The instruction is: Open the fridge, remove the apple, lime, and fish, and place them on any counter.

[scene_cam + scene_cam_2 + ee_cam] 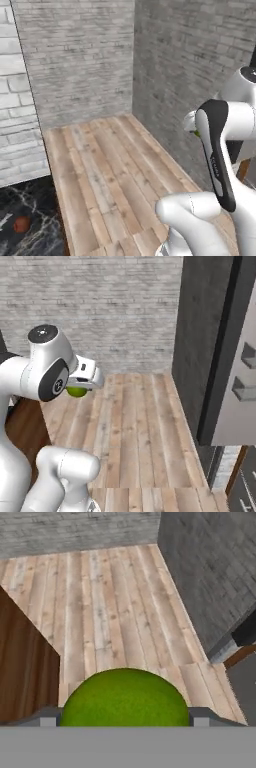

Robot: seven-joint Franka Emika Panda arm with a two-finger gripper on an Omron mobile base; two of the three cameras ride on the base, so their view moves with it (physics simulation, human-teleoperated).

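The lime [124, 697] sits pinched between the gripper [124, 716]'s widely spread jaws, carried high above the wooden floor [115, 607] away from the open fridge [220, 356], presumably heading for the counter [37, 235] where the apple [21, 224] already rests.

Held: the lime [124, 698] sits between my fingertips [200, 716], one on each side of it.
Below: wooden floor [110, 612].
Left: brown cabinet side [22, 667].
Right: grey wall [210, 577].
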